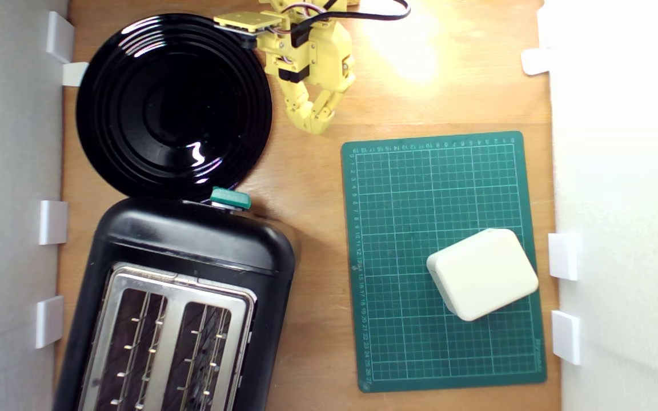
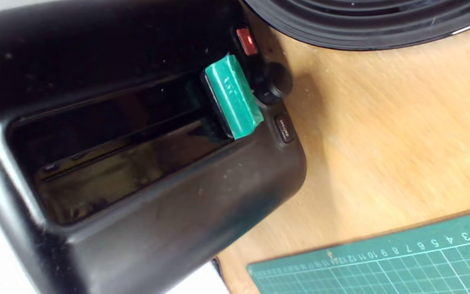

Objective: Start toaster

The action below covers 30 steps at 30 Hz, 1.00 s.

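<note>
A: Where does the toaster point(image 1: 192, 251) stand?
B: At the exterior view's lower left, below the black plate point(image 1: 172, 105); its teal lever point(image 1: 230, 198) looks pressed down.
A: And the gripper point(image 1: 316, 124)?
B: Well apart, jaws closed on nothing. Nothing remains.

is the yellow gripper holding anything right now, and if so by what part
Nothing is held. The yellow gripper hangs over bare wooden table, its fingers together, apart from the black toaster's teal-green lever.
</note>
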### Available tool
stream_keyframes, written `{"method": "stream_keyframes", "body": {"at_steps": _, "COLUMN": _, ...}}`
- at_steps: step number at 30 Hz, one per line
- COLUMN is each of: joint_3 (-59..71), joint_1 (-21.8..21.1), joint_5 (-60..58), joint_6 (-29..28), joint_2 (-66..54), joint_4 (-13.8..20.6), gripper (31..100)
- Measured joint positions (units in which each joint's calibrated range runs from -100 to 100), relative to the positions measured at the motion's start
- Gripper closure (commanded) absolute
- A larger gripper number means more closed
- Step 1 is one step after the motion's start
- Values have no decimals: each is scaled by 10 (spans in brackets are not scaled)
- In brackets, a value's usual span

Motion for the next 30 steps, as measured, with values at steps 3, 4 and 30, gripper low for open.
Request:
{"method": "stream_keyframes", "body": {"at_steps": 3, "joint_3": 1, "joint_1": 5, "joint_5": 0, "joint_6": -27, "joint_2": 0, "joint_4": 13, "gripper": 988}}
{"method": "stream_keyframes", "body": {"at_steps": 4, "joint_3": 1, "joint_1": 0, "joint_5": 0, "joint_6": -31, "joint_2": 0, "joint_4": 14, "gripper": 988}}
{"method": "stream_keyframes", "body": {"at_steps": 30, "joint_3": 1, "joint_1": -38, "joint_5": 18, "joint_6": -61, "joint_2": 0, "joint_4": 14, "gripper": 989}}
